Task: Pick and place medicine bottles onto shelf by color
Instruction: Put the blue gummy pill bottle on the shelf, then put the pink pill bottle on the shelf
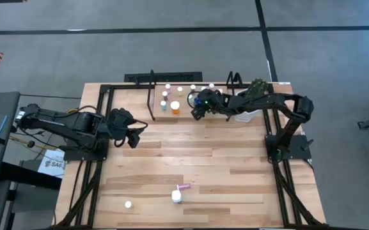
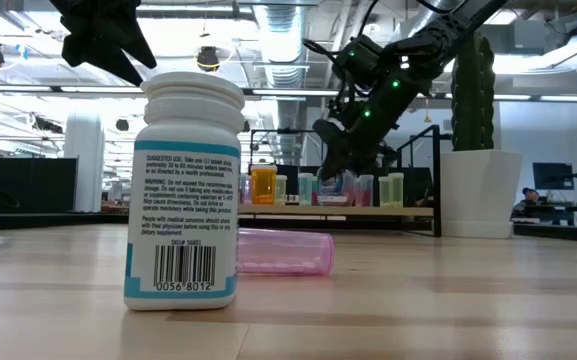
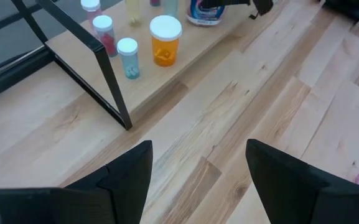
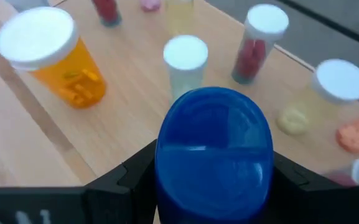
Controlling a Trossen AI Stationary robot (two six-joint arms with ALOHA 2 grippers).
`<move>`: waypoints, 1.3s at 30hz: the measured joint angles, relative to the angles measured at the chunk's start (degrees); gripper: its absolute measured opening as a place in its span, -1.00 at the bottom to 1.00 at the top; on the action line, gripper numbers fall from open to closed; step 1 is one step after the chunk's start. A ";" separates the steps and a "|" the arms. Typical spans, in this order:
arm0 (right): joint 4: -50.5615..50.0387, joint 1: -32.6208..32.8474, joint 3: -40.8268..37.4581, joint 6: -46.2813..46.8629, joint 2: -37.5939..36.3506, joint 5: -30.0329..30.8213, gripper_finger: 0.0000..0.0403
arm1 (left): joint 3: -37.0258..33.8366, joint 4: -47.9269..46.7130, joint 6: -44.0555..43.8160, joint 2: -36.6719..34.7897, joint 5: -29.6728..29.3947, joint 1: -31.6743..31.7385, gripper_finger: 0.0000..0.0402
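Note:
The shelf (image 1: pixel 190 97) stands at the table's far edge, with an orange bottle (image 4: pixel 55 59) and several white-capped vials upright on its wood board. My right gripper (image 1: pixel 197 107) hangs over the shelf's near edge, shut on a wide blue bottle (image 4: pixel 213 155). Out over the left part of the table, my left gripper (image 3: pixel 198 180) stays open with nothing between its fingers. Near the front edge, a white bottle (image 2: pixel 183 190) stands upright and a pink vial (image 2: pixel 283 252) lies on its side. My right gripper pinches the blue bottle's two opposite sides (image 4: pixel 167 168) between its two fingers, one finger (image 4: pixel 135 177) on each flank. The fingers slant down from the table's right toward the shelf. Whether the bottle's base rests on the shelf board, I cannot tell.
A white pot with a cactus (image 2: pixel 478 190) stands at the shelf's right end, close under my right arm. A small white cap (image 1: pixel 128 204) lies near the front left. Black frame rods (image 3: pixel 98 68) rise at the shelf's left end.

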 joint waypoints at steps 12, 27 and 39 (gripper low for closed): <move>2.36 -2.60 -0.16 0.03 0.57 -0.23 0.19 | 0.00 -0.24 0.20 0.02 0.04 0.00 0.22; -0.27 -3.28 4.63 -2.27 0.68 0.02 0.27 | 0.00 -0.24 0.67 0.02 0.13 0.00 0.22; -26.33 -0.22 20.63 -7.54 0.60 5.70 0.27 | 0.00 -0.24 0.62 0.02 0.31 0.00 0.22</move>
